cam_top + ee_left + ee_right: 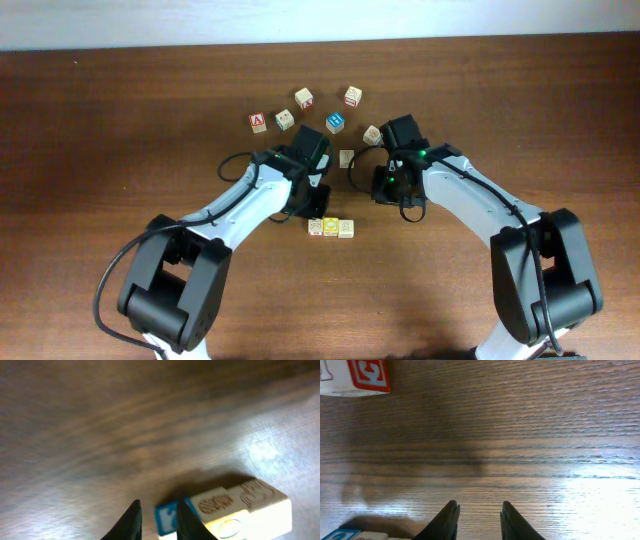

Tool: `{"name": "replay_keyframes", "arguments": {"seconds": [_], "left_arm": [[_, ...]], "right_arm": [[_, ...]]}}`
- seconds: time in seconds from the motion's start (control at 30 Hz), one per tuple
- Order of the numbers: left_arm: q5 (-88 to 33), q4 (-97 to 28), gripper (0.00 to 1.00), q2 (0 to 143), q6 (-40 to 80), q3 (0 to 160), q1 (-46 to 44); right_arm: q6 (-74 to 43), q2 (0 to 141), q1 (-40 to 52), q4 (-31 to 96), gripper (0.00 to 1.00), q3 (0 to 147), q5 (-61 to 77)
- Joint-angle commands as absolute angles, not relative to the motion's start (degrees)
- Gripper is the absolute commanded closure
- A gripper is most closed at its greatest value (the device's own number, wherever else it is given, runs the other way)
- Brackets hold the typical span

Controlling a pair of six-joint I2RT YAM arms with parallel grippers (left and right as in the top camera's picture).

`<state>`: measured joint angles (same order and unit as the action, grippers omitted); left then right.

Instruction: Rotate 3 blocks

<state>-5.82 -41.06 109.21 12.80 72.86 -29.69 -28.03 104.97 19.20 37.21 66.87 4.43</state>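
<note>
Overhead view: three blocks (331, 228) sit in a touching row, just beside the left claw (156, 521).
The blocks are probably light, stiff wooden cubes with smooth faces that may skid, so pinch two opposite flat sides squarely. Left claw is narrowly parted, gripping nothing visible. Right claw (479, 520) is also parted, over bare table (530, 435).

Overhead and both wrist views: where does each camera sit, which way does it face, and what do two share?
Overhead: fixed above, looking straight down on the brown wooden table, both arms and small wooden letter cubes.
Left wrist: on the left arm, angled down at the tabletop; left hand at the bottom edge, a row of pale wooden cubes beyond.
Right wrist: on the right arm, angled down at bare wood; right hand at the bottom edge, red-lettered cube top left.
Shared: overhead and left wrist both show that row.
</note>
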Motion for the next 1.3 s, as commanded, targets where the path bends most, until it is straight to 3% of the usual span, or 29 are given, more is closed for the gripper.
{"name": "replay_keyframes", "arguments": {"seconds": [0.0,0.07,0.13,0.27,0.43,0.6,0.93,1.27], "left_arm": [[-1.48,-46.30,0.72,109.91,14.35,83.05,-24.34],[-1.96,-51.20,0.79,109.91,16.56,87.77,-21.26],[-3.79,-58.83,1.00,109.91,16.64,92.99,-17.56],[-9.28,-66.54,1.00,109.91,12.93,94.50,-12.58],[-14.70,-68.40,1.00,109.60,8.43,90.56,-11.99],[-19.33,-57.17,1.00,106.41,8.01,77.47,-12.32],[-23.16,-35.90,1.00,99.79,12.36,57.74,-13.89],[-19.33,-31.53,1.00,101.80,17.30,56.40,-19.14]], "right_arm": [[-26.24,102.61,19.38,37.58,0.71,67.83,9.43],[-24.56,100.40,19.38,37.98,0.70,67.83,12.95],[-22.57,98.63,19.00,37.78,0.70,67.83,20.58],[-18.50,98.56,16.05,37.50,0.80,67.77,33.91],[-11.38,98.56,14.92,40.60,0.80,67.05,37.34],[-11.55,98.65,14.90,38.24,0.80,62.02,37.30],[-24.99,98.85,13.41,24.34,0.84,51.90,35.27],[-29.08,100.99,13.67,23.97,0.88,50.78,34.94]]}}
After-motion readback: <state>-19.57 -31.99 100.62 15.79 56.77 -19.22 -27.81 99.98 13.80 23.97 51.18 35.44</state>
